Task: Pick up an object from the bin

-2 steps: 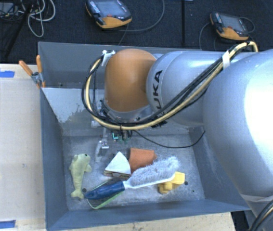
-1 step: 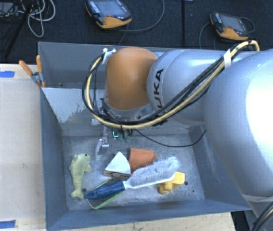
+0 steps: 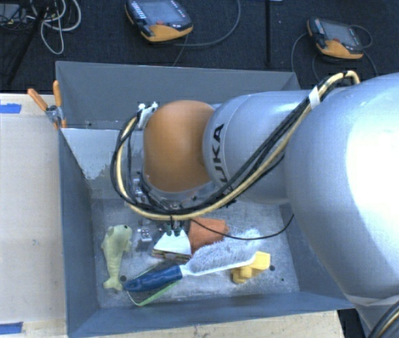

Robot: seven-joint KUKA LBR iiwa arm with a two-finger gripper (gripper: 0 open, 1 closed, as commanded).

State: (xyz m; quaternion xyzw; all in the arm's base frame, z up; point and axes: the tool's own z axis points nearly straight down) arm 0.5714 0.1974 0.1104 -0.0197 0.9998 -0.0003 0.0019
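Nearest thing below the gripper point(image 3: 162, 229): a small white-and-tan wedge point(image 3: 173, 244), on the bin point(image 3: 77, 245) floor about midway between left and right walls, nearer the front wall than the back. Gripper hung directly above it, close to the floor. Its working end was hidden under the orange wrist cover, so its spread could not be told, nor whether it had hold of anything.

Progress, as judged: the arm was down in the bin, but no grasp was confirmed and nothing was lifted. Closing on a thing and raising it clear were left to do.

Around the wedge:
- orange-brown piece point(image 3: 207, 232), touching or just beside it on the right
- brush point(image 3: 185, 270) with blue handle and white bristles, lying along the front wall just in front of the wedge
- yellow block point(image 3: 252, 268) at the bristle end, toward the front right corner
- pale yellow-green rubbery figure point(image 3: 115, 255) by the left wall, apart from the rest

Obstruction: wedge, orange-brown piece and brush lay crowded together, so a grab could catch a neighbour.
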